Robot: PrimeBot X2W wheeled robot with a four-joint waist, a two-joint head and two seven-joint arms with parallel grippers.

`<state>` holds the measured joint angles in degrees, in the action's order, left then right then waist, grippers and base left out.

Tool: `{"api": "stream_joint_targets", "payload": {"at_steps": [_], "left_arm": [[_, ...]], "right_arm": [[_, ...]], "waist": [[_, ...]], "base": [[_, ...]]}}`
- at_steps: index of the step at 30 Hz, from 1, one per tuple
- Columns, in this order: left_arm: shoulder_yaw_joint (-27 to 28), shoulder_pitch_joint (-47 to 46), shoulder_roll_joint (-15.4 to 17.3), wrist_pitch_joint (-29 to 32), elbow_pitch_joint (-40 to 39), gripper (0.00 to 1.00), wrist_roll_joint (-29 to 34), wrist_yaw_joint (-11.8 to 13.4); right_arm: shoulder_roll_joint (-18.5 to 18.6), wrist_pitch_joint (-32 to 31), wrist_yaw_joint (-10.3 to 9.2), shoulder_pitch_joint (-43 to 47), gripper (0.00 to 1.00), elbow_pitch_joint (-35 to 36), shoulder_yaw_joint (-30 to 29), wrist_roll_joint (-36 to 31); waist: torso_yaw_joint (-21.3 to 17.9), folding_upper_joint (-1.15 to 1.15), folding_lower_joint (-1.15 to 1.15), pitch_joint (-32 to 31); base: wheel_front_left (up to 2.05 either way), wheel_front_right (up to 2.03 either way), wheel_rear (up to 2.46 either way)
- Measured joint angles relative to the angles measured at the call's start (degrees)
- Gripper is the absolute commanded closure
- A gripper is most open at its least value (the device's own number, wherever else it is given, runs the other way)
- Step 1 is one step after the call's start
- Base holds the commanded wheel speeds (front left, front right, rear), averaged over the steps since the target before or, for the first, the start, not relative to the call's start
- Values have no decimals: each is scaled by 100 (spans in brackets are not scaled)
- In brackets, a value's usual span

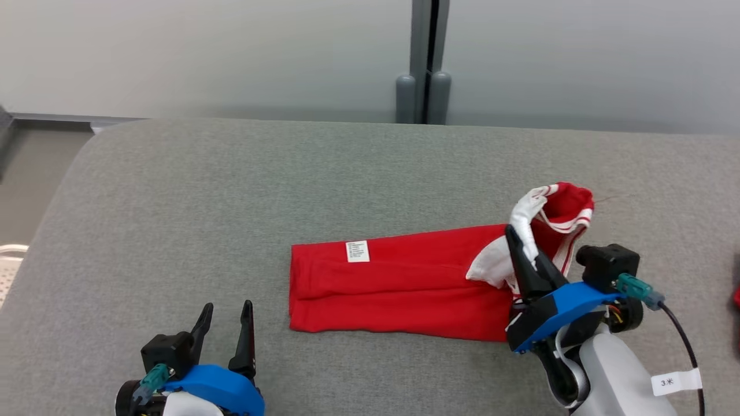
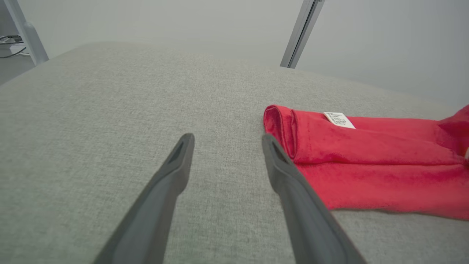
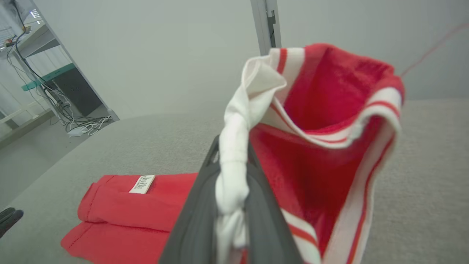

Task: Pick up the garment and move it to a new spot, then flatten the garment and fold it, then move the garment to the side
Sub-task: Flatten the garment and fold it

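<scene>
On the cushion, right fingers pinch the garment (left fingers apart).

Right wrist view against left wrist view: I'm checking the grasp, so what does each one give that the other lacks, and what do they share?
Right wrist view: the right gripper, fingers shut on a twisted white strip of the garment, holding up its red-and-white striped end; cables on the floor at the left. Left wrist view: the left gripper, fingers open over the grey cushion, holding nothing. Both: the garment's folded red body, its white label and the grey post behind.
</scene>
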<state>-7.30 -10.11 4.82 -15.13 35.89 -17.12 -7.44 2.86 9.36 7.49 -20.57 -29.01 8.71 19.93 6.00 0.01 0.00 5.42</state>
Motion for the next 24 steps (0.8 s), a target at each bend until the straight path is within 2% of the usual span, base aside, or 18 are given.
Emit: {"api": "stream_joint_targets", "payload": {"at_steps": [4,9,13,14,15,20,21,22,23,24], "left_arm": [[-136,2,-24,0,65,0,3,0],[-391,4,-52,0,147,0,-22,0],[-572,-20,-62,0,200,0,-65,0],[-572,-20,-62,0,200,0,-65,0],[-656,-44,-65,0,220,0,-108,0],[-825,-101,-85,0,235,0,-207,0],[-847,-117,-90,0,234,0,-209,0],[-858,-127,-91,0,226,0,-214,0],[-868,-134,-91,0,221,0,-215,0],[-870,-140,-92,0,214,0,-221,0]], "right_arm": [[0,-170,0,6,100,47,477,231],[-3,-327,0,-138,100,-226,983,361],[-2,-320,0,-413,100,-595,1161,412],[-2,-320,0,-413,100,-595,1161,412],[-7,-272,0,-534,100,-803,1225,446],[-9,-151,0,-821,100,-1159,1523,666],[-8,-127,0,-879,74,-1223,1584,730],[-7,-93,0,-923,9,-1268,1656,800],[-8,-40,0,-964,0,-1292,1714,890],[-11,43,0,-1009,0,-1318,1766,951]], "waist": [[355,-1,1,-58],[841,-1,0,-78],[1238,-1,0,-42],[1238,-1,0,-42],[1424,-1,0,-11],[1766,-1,1,123],[1813,-1,1,153],[1848,-1,0,180],[1875,-1,1,204],[1889,-1,1,226]], "base": [[0,0,0],[0,0,0],[0,0,0],[0,0,0],[0,0,0],[0,0,0],[0,0,0],[0,0,0],[0,0,0],[0,0,0]]}}
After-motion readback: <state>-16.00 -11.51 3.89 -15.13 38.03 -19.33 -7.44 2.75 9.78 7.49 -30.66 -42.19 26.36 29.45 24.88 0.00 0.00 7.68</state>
